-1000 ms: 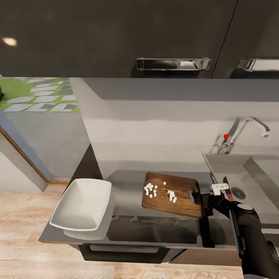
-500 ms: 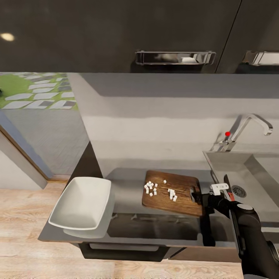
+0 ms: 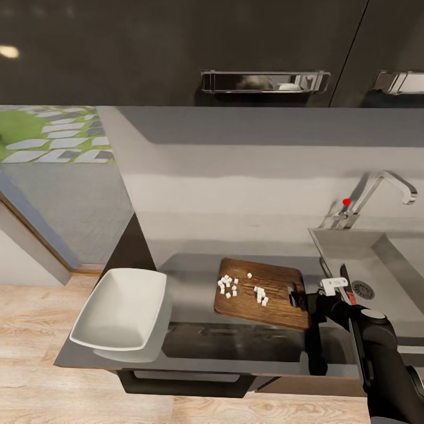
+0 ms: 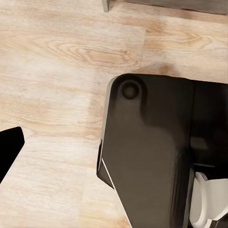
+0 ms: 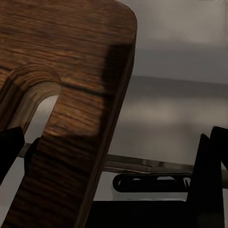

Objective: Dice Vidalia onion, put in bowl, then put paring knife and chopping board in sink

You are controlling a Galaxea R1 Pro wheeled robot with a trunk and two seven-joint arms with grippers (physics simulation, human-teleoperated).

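Note:
The dark wooden chopping board [image 3: 277, 309] lies on the grey countertop [image 3: 191, 288], with several white onion dice [image 3: 229, 287] on it. My right gripper [image 3: 299, 298] is at the board's handle end, open, with its fingers on either side of the strip between the cut-out and the board's outer edge. In the right wrist view the board [image 5: 71, 71] fills the left side, and one finger [image 5: 209, 180] stands clear of its edge. The white bowl [image 3: 121, 309] sits at the counter's left end. The paring knife [image 3: 344, 275] lies by the sink [image 3: 383, 262], partly hidden behind my right arm. The left gripper's finger [image 4: 9, 152] hangs over the wooden floor.
The chrome tap [image 3: 380, 188] with a red dot stands behind the sink. Dark wall cabinets [image 3: 176, 47] with metal handles hang overhead. The counter ends just left of the bowl, beside a doorway. My own dark base [image 4: 152, 156] shows in the left wrist view.
The head camera has shifted a little, so the whole picture moved. The board, the dice, the bowl and my right arm keep their places relative to each other.

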